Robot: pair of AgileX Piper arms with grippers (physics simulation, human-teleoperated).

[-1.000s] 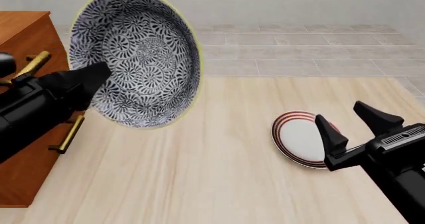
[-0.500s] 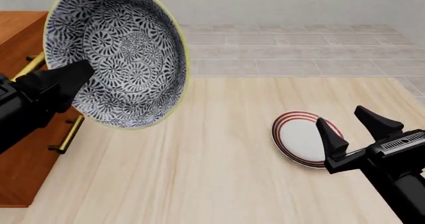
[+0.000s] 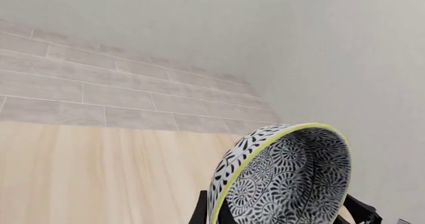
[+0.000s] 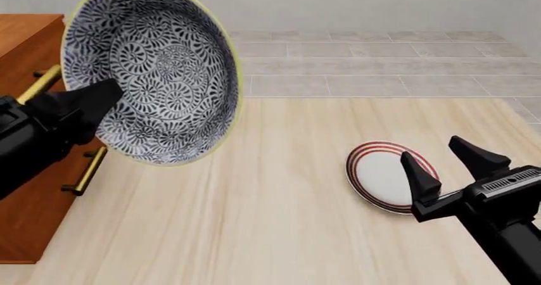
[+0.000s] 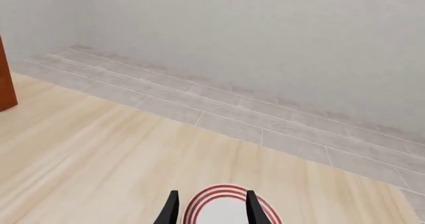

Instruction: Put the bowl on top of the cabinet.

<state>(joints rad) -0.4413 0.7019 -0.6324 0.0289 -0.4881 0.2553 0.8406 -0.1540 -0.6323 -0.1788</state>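
- Your left gripper [image 4: 108,94] grasps the bowl [image 4: 152,73] by its rim, one finger inside against the patterned wall; the left wrist view shows dark fingers on either side of the rim at the lower edge.
- The bowl is in the air, tipped on edge so its blue-and-white inside faces the front camera. Its pale yellow rim stands nearly upright.
- The bowl hangs at the table's left, overlapping the cabinet [image 4: 30,50] in the front view. Whether it is over the cabinet top or only in front of it, you cannot tell from here.
- The cabinet is reddish-brown wood with brass handles [image 4: 83,171] facing right. Its flat top shows at the upper left, partly hidden behind the bowl.
- Your right gripper [image 4: 457,164] is spread wide and holds nothing. It hovers low near the plate [image 4: 381,177], a white plate with red rings lying flat on the table [image 4: 279,221].
- Progress, as a judgement: the pick-up and lift are done. What is left is to carry the bowl over the cabinet top, level it, lower it and let go.
- The tilt is the thing to watch; set down on edge, the bowl could roll or slide off.
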